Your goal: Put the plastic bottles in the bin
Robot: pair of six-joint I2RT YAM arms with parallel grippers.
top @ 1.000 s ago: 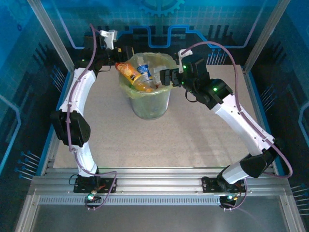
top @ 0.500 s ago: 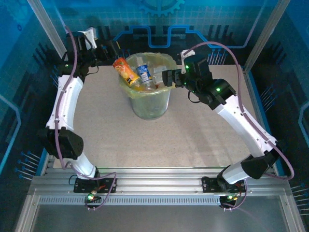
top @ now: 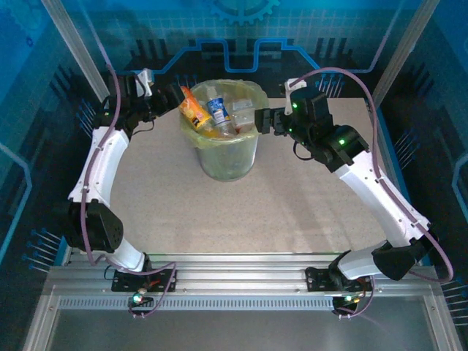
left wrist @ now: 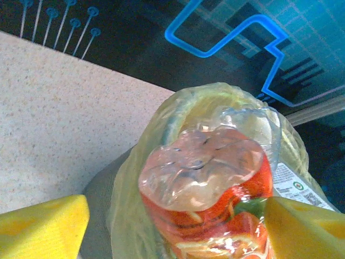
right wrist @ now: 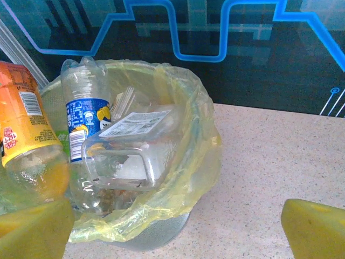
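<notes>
The bin [top: 228, 162], lined with a yellow-green bag, stands mid-table and holds plastic bottles. An orange-labelled bottle [top: 194, 110] leans out over its left rim, clear base [left wrist: 205, 172] toward my left wrist camera. My left gripper [top: 167, 102] is open around that base: the right finger [left wrist: 304, 226] is at the bottle's side, the left finger [left wrist: 46, 226] stands well clear. A blue-labelled bottle [right wrist: 81, 116] and a clear square container [right wrist: 129, 145] lie inside. My right gripper [top: 257, 121] is open beside the right rim, nothing between its fingers.
Speckled tabletop [top: 292, 197] shows in front of the bin and on both sides. Blue enclosure walls and metal posts [top: 80, 51] close in behind and beside the arms. The bag's loose edge [right wrist: 199, 156] droops over the bin's rim.
My left wrist swung left, then dropped lower toward the bin's left rim. The orange bottle tipped more upright against the rim. My right gripper drew back slightly to the right.
</notes>
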